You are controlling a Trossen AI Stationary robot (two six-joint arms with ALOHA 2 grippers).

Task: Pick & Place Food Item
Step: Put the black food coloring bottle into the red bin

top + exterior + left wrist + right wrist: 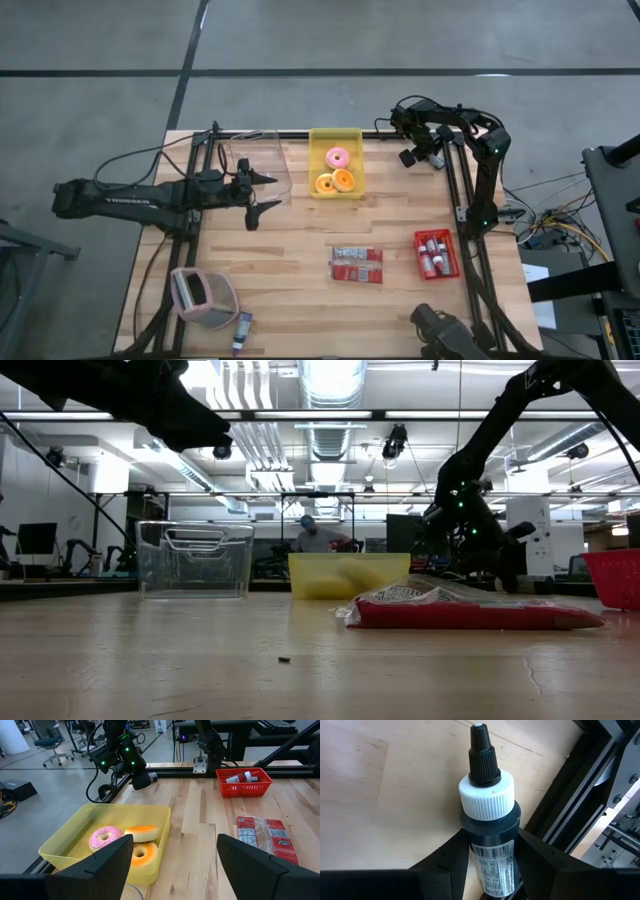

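**Gripping a dark bottle at the table's far right corner**

Clamping a dark bottle (489,845) by its body, the right gripper (487,857) has one finger pressed against each side of the label, so the white ribbed collar and black nozzle stick out just past the fingertips. Beyond the nozzle lies bare wood of the table (385,795), and beside the bottle runs a black frame rail (575,795). From above, this gripper (418,152) sits at the far right corner of the table, just right of the yellow bin (336,135).

The left gripper (172,865) hangs with its jaws spread wide and nothing between them. Directly ahead of its fingers, and closest, is the yellow bin (60,851), holding a pink-iced donut (104,837) and two orange-iced donuts (142,833), one lying partly on the other. Ahead and off to the other finger's side lies a red snack packet (267,837) flat on the wood. Farther out stands a red basket (244,782) with small bottles in it, and farthest, at the table's edge, the right arm with green lights showing.

In the overhead view the left gripper (262,190) is beside a clear plastic tub (258,160), which stands left of the yellow bin. Well behind its fingers, at the near left corner, sit a pink-rimmed container (205,297) and a small tube (241,330).
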